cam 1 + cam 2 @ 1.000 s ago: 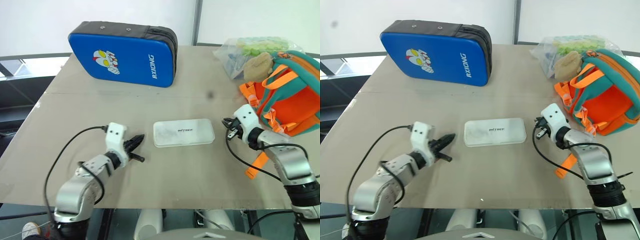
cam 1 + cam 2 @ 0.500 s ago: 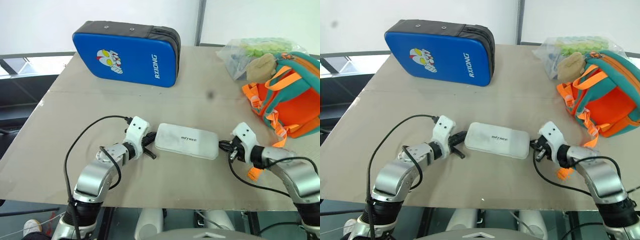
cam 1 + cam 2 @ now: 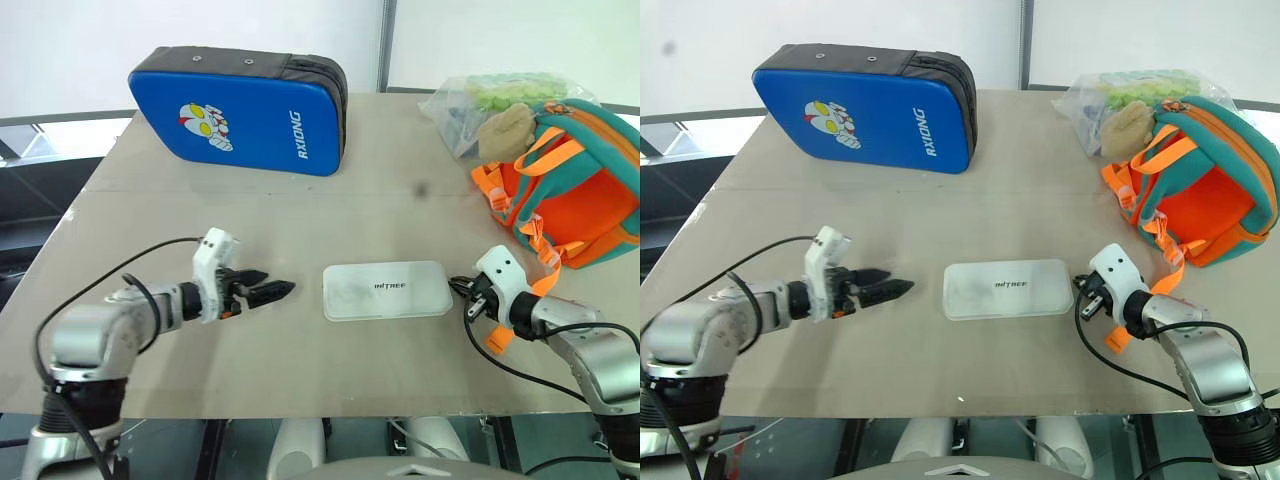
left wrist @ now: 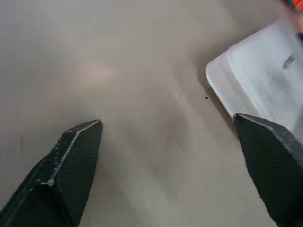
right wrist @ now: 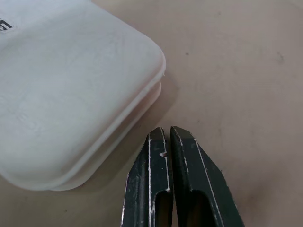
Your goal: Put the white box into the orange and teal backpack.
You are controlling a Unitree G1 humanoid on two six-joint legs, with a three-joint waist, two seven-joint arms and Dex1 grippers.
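The white box [image 3: 386,290] lies flat on the table [image 3: 300,215] between both end effectors, left end effector [image 3: 268,292] spread apart, right end effector [image 3: 466,297] pressed together beside its corner, unheld, well short of the orange and teal backpack [image 3: 570,190].

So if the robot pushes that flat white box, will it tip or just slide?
Probably slide: the white box lies flat and low on the smooth table. Its moulded lip and rounded corners suggest stiff plastic, likely light. The glossy shell may be slippery to pinch.
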